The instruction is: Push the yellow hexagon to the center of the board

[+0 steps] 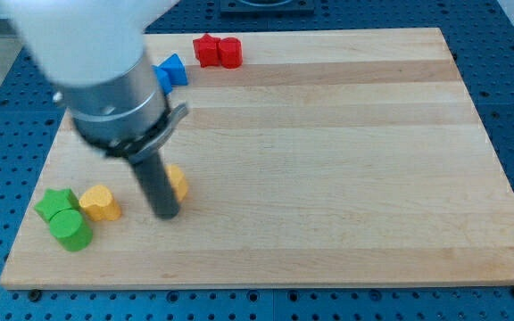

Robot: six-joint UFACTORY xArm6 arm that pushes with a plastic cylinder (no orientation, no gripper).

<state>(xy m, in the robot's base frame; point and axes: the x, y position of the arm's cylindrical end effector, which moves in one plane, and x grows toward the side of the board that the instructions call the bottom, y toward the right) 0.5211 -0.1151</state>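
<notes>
From the one camera view, the rod came down over the left part of the surface [328,134]; my tip [166,216] sat touching or just beside the yellow hexagon [178,182], which peeked out from behind the rod on its right side; most of that block was hidden, so its shape was hard to confirm. There was no end effector that opens or closes here, only the plain rod; nothing could be held or let go. The hexagon lay well to the left of the board's middle and a little below it; by my reckoning the job was barely begun.

Left of the tip a yellow heart [101,203] sat near the lower left corner; touching it on its left were a green star [56,205] and a green cylinder [71,231]. Up at the top a blue block [170,70] stood partly hidden behind the arm, and a red pair [217,51] sat close together near the top edge.

The risk as I judged it: the tip stood below and to the left of the hexagon, so a push to the right might catch it off-centre and send it spinning away upward; the block could slip off the round rod; a sweep back to the left could drag the yellow heart along too.
</notes>
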